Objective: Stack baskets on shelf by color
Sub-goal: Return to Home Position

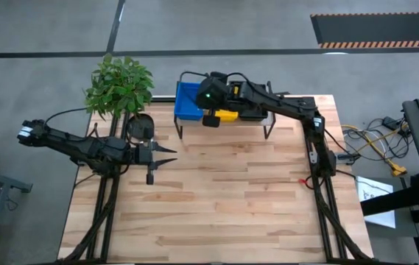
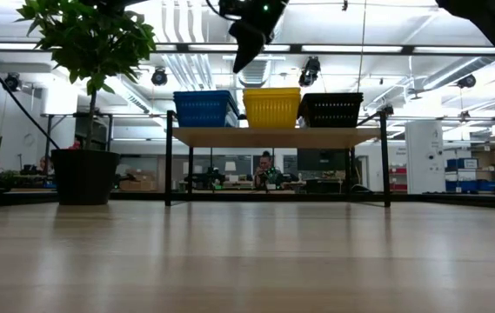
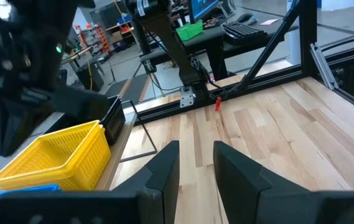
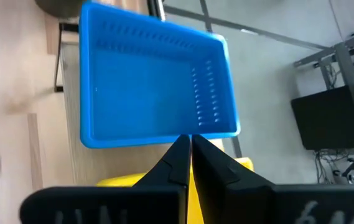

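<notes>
Sorting is judged to be finished: on the shelf (image 2: 277, 137), at the far edge of the table (image 1: 231, 213), the blue baskets (image 2: 205, 109) are stacked at the left, the yellow baskets (image 2: 271, 107) in the middle and the black baskets (image 2: 331, 109) at the right, each stack just beside the next. The right gripper (image 4: 186, 142) is held above the shelf, over the border of blue and yellow. Its fingers are pressed together and nothing is gripped. The left gripper (image 3: 196, 148) is kept over the table near the plant pot (image 1: 140, 126), its fingers a little apart and empty. These baskets are judged to be light, thin plastic, fairly stiff but smooth. A hold is best taken on the rim of one wall, pinched from above with gentle force, so that the stack below is not shifted.
</notes>
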`<act>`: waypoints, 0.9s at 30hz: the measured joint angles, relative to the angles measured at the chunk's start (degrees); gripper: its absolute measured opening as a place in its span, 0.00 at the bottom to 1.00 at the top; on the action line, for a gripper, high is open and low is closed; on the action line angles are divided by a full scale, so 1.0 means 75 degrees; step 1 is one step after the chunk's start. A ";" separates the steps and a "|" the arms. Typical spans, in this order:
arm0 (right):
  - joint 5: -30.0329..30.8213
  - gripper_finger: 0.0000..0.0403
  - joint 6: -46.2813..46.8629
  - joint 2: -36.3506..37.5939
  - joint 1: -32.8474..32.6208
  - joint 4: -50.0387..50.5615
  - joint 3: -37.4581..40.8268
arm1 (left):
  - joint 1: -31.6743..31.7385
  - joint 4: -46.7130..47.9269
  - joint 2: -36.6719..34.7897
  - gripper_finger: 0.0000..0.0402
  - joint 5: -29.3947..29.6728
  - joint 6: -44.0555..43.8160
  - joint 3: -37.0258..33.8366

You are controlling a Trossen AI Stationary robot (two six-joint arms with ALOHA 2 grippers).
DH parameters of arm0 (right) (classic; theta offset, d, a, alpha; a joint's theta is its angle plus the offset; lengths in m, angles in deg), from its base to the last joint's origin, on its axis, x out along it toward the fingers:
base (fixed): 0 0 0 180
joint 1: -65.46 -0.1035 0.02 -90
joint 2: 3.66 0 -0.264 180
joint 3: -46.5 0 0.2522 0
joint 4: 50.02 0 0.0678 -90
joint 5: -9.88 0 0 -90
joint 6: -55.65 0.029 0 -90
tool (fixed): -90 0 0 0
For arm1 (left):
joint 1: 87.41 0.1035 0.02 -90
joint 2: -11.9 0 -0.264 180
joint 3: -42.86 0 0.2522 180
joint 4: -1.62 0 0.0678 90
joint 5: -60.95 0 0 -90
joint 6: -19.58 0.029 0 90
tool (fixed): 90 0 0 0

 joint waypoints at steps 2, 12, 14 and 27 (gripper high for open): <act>0.0000 0.02 0.0007 0.0060 -0.0019 0.0018 -0.0123 | -0.0004 0.0000 0.0007 0.20 0.0000 0.0000 0.0000; -0.1575 0.02 0.0855 0.0640 -0.0407 0.1564 -0.0154 | -0.0003 0.0023 0.0006 0.20 0.0000 -0.0003 0.0000; -0.1876 0.02 0.1123 0.0642 -0.0508 0.2156 -0.0138 | -0.0003 0.0025 0.0009 0.20 0.0000 -0.0003 0.0000; -0.1942 0.02 0.2078 0.0690 -0.2156 0.2683 0.1252 | -0.0003 0.0386 0.0006 0.20 -0.0181 -0.0029 0.0000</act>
